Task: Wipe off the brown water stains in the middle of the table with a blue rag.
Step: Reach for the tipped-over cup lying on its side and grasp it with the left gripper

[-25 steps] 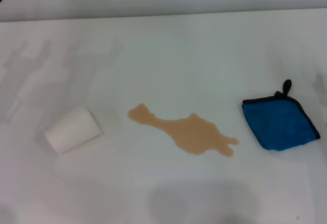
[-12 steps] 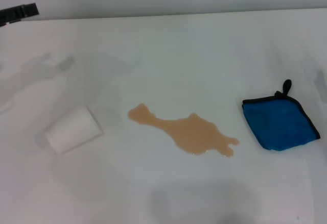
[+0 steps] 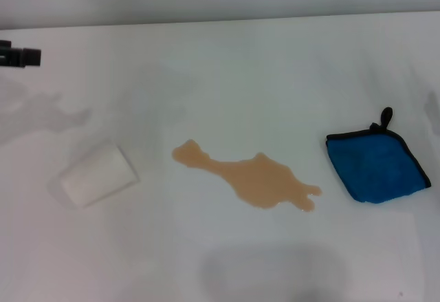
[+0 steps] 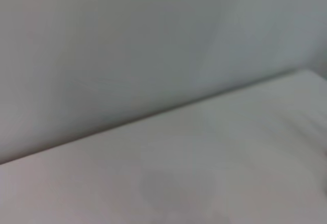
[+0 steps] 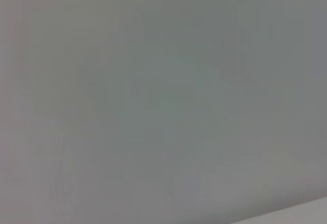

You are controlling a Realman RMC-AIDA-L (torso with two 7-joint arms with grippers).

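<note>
Item 1, far left edge of my head view: left gripper (image 3: 19, 56), a dark tip just poking in over the back-left of the table (image 3: 227, 61). Only a stub shows, so I cannot tell how far the claw is open or whether it holds anything. It sits well apart from every object, which I read as an arm only starting in, or parked off to the side.

Item 2, left: white paper cup (image 3: 98, 175), lying on its side on the table, well apart from the puddle. I take it as the source of the spill; it plays no part in the wiping.

Item 3, centre: the brown water stains (image 3: 251, 179), one tan lobed puddle running from upper left to lower right, untouched, edges intact.

Item 4, right: the blue rag (image 3: 376, 166), folded flat on the table, black loop at its far corner, near the puddle's right end but not touching it. It lies on my right arm's side, so I judge that arm the natural one to fetch it.

Item 5: right gripper, not visible in any view; its wrist camera shows only blank grey.

Changes noted: half a second ago the dark tip stood higher and angled at the left edge; it now sits lower and level. Its shadow on the table has shifted. Cup, puddle and rag are unchanged
</note>
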